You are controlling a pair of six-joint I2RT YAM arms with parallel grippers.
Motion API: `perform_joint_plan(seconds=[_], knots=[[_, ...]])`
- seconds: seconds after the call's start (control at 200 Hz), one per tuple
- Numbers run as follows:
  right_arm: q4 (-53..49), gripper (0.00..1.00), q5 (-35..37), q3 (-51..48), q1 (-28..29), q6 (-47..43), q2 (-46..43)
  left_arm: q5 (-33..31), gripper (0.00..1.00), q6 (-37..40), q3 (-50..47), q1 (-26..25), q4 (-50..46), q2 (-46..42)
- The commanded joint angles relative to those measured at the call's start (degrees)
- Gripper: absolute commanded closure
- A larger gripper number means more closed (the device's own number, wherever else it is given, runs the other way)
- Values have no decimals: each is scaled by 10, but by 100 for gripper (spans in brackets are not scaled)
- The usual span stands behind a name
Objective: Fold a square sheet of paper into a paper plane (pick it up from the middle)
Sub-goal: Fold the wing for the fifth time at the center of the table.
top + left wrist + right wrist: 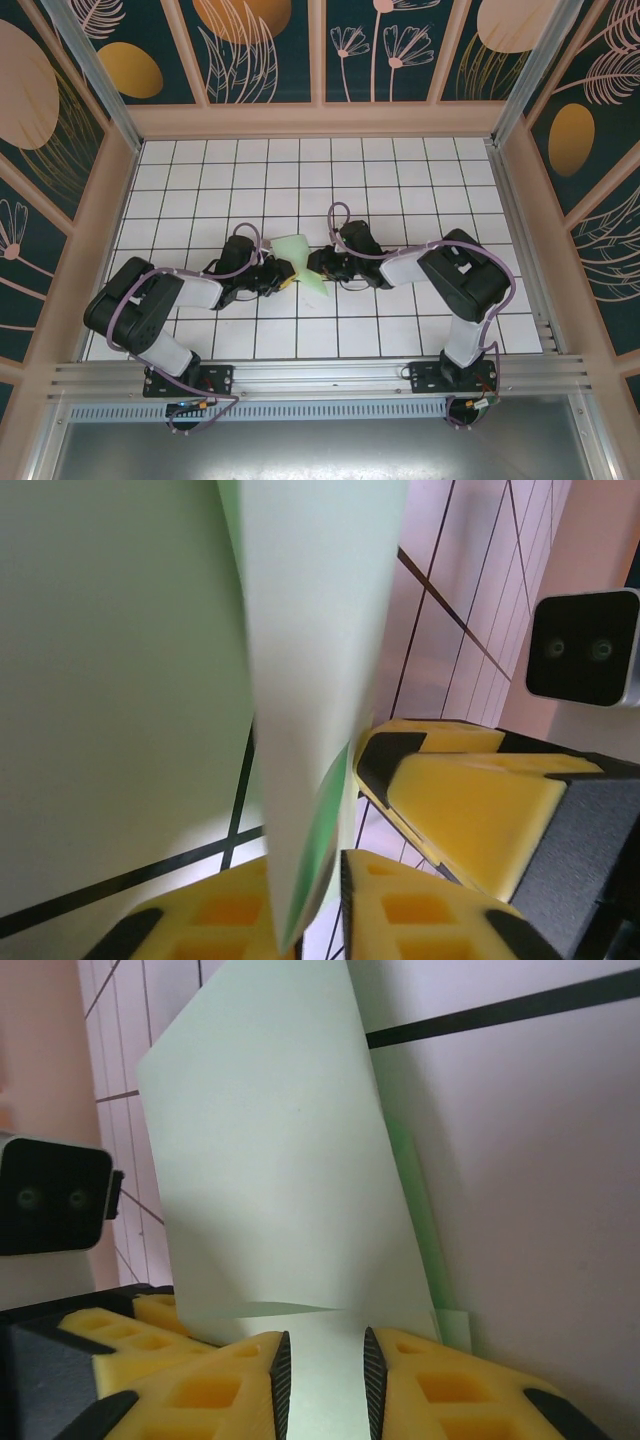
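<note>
The square sheet of paper (298, 258), pale mint green and folded with creases, stands partly raised off the tiles at mid-table and tapers to a tip toward the near side. My left gripper (284, 278) is at its left edge. In the left wrist view a folded flap of the paper (310, 630) runs down into the narrow gap of this gripper (318, 912), with a sliver of floor still showing between the pads. My right gripper (318, 266) is at the paper's right side. In the right wrist view it (325, 1385) stands slightly open over the paper (270, 1160), which lies across the gap.
The white grid table (400, 180) is boxed in by patterned walls (90, 220) on three sides, with an aluminium rail (320, 372) along the near edge. The two grippers are almost touching: the right one's yellow fingers (470, 800) and camera (585, 645) sit close by in the left wrist view.
</note>
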Motion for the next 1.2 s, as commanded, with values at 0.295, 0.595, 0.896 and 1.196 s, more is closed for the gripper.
perform_joint_plan(seconds=[0.295, 0.595, 0.896, 1.196], knots=[[-87, 40, 175, -40, 23, -206, -151, -8, 95, -6, 0, -4, 13, 8], [-101, 40, 329, -50, 111, -442, -161, -6, 95, -12, 11, -4, 0, 2], [-22, 51, 431, -53, 218, -641, -74, -7, 94, -18, 16, -4, -13, -7], [52, 58, 512, -54, 230, -693, -14, -6, 94, -20, 17, -4, -19, -12]])
